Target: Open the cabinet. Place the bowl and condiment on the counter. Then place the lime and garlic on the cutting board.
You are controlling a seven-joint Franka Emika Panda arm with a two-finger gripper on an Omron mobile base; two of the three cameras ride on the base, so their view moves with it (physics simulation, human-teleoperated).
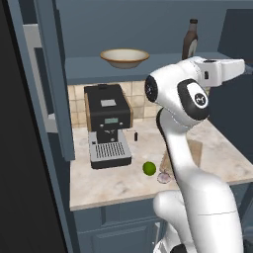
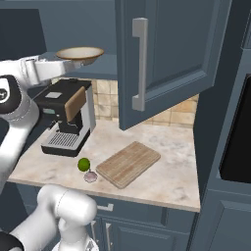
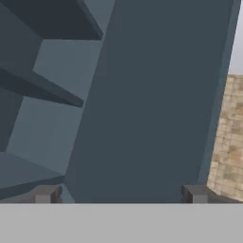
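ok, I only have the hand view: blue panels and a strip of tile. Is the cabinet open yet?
Observer: Yes. In the right base view the cabinet door stands swung out over the counter.
Operator: Bowl out?
Observer: No, the bowl sits on the shelf inside.
Operator: Condiment?
Observer: The condiment stands upright on the same shelf, to the bowl's right in the left base view. The lime and garlic lie on the counter beside the cutting board, not on it.
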